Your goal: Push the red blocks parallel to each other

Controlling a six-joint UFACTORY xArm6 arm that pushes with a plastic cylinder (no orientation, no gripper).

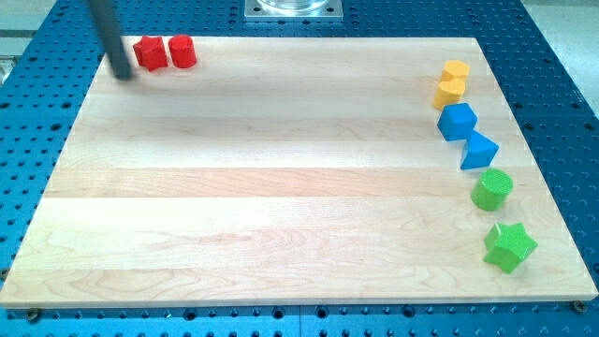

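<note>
Two red blocks sit side by side at the view's top left of the wooden board (281,187): a red star-like block (150,53) and a red cylinder (182,51) just to its right, almost touching. My tip (124,73) is down on the board just left of and slightly below the red star-like block, a small gap apart from it. The dark rod runs up out of the view's top edge.
Down the view's right side stand a yellow hexagon block (456,71), a yellow heart-like block (449,92), a blue block (458,122), a blue triangular block (478,151), a green cylinder (491,190) and a green star (510,246). A metal mount (293,8) is at the top.
</note>
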